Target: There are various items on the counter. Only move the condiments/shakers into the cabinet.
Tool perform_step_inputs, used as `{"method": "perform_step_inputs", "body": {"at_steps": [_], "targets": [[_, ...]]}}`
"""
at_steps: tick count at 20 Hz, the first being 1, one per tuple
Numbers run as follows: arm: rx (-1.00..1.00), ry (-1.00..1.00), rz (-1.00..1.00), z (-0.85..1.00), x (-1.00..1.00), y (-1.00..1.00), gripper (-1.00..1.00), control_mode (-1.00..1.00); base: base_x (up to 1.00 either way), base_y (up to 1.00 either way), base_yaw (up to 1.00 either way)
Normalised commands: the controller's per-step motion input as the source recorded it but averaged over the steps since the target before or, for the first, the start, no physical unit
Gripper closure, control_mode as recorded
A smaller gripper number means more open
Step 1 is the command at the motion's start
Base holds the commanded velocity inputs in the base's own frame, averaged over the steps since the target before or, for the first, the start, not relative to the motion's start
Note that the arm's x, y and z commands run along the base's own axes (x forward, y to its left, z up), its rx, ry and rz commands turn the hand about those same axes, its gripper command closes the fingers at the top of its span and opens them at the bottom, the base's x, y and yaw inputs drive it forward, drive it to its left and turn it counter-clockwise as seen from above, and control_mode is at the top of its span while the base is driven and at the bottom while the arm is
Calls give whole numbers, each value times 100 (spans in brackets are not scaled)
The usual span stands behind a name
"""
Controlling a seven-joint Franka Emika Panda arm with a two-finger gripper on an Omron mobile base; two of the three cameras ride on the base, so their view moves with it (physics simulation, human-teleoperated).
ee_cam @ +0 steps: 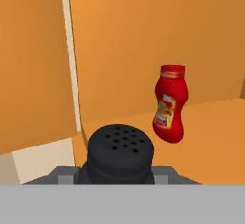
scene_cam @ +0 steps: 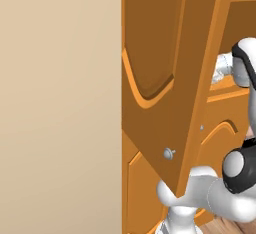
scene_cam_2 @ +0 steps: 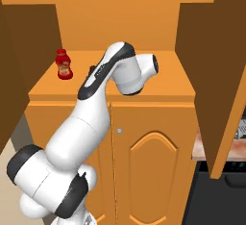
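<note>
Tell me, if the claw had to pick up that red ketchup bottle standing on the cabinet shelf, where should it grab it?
Probably around the waist of the red plastic ketchup bottle, about halfway up, coming from the open front of the orange wooden cabinet. The bottle stands upright, narrows toward the top, and has free shelf on both sides. The claw already holds a black cylindrical shaker.

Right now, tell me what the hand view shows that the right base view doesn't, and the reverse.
Hand view alone: the black shaker, its holed top close up, gripped in the shut claw.
Right base view alone: the robot arm reaching onto the shelf, the shut lower cabinet doors and a strip of the counter at the right.
Both: the red ketchup bottle standing upright on the orange cabinet shelf.
</note>
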Motion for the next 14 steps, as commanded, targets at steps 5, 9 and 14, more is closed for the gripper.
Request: {"method": "perform_step_inputs", "body": {"at_steps": [5,9,14], "targets": [[-2,-21,2,18,-2,50,100,-100,0,0,0],[-9,-19,-11,-9,14,76,100,-100,0,0,0],[-6,-8,-10,-9,42,17,100,-100,0,0,0]]}}
